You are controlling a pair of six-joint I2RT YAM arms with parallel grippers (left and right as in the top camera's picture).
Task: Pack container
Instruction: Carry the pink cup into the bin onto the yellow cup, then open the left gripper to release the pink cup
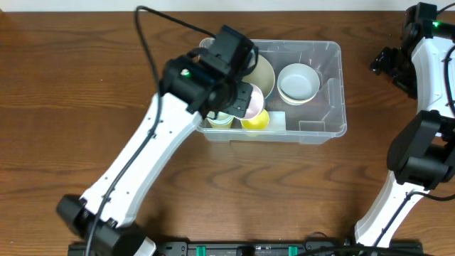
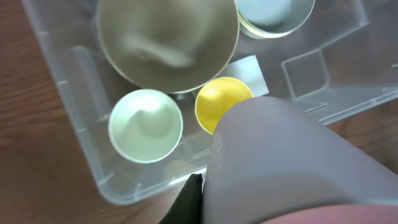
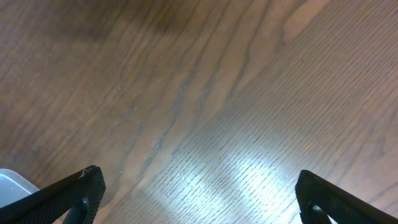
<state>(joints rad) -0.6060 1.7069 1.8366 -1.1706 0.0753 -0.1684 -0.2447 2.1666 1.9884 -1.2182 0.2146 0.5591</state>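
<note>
Container (image 1: 343,92): clear plastic bin on the desk (image 1: 71,85), far centre, open top, no lid in view.

Contents, overhead and left wrist views:
- large olive bowl (image 1: 261,70), back left, upright
- white bowl (image 1: 298,83), back right, just beside the olive bowl
- yellow cup (image 2: 221,102), front wall, next to the pale label (image 2: 249,67)
- pale green cup (image 2: 146,124), front-left corner, just left of the yellow cup

All sat mouth up in the bin, the white bowl stacked on another.

Left gripper (image 1: 245,96): reached over the container's front-left part and pinched a pink cup (image 1: 254,102). In the wrist view the cup filled the foreground, blurred, with one dark finger showing at its lower left edge. The cup hung above the yellow cup and the front wall. Whether it touched anything below could not be told.

Right gripper (image 1: 384,62): parked well apart from the container, off its right end. The wrist view showed its fingers spread wide, with only bare wood between them.

Progress (judgement): late stage. More than four pieces were already in the bin and another was in hand over it. No loose pieces showed on the desk in the overhead view. What remained was to lower and release the pink cup, probably nested in a cup or set in the free floor at front right, then withdraw the arm.
</note>
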